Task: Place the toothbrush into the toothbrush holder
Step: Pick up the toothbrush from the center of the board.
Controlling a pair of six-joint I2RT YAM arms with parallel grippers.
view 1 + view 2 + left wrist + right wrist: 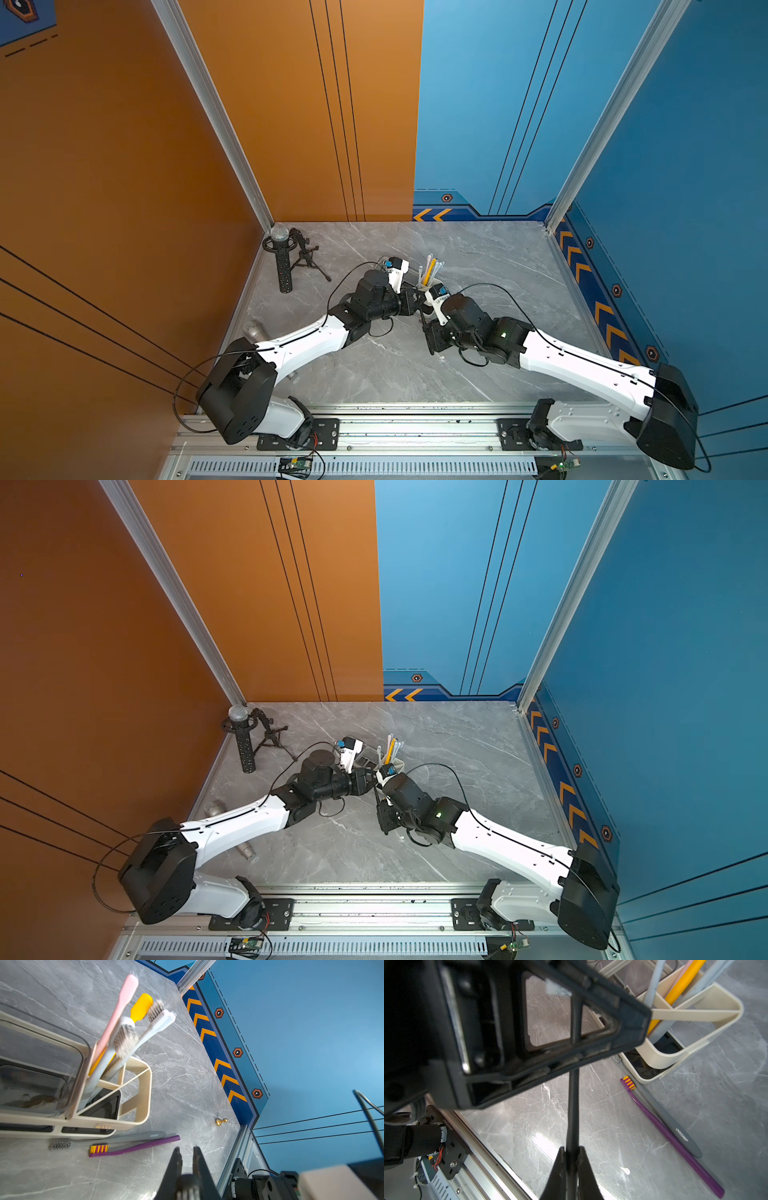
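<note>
At the tabletop's (478,257) middle, beside the toothbrush holder (695,1014), the right gripper (571,1150) is clamping a dark toothbrush (573,1095). The left gripper (186,1150), jaws nearly shut, is clamping the same toothbrush, in a handover.

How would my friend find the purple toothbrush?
On the grey marble table stands a white toothbrush holder holding several standing brushes. Two toothbrushes lie flat beside its base. The purple toothbrush is the outer one, with yellow-striped bristles, unlike the plain grey toothbrush nearer the holder.
</note>
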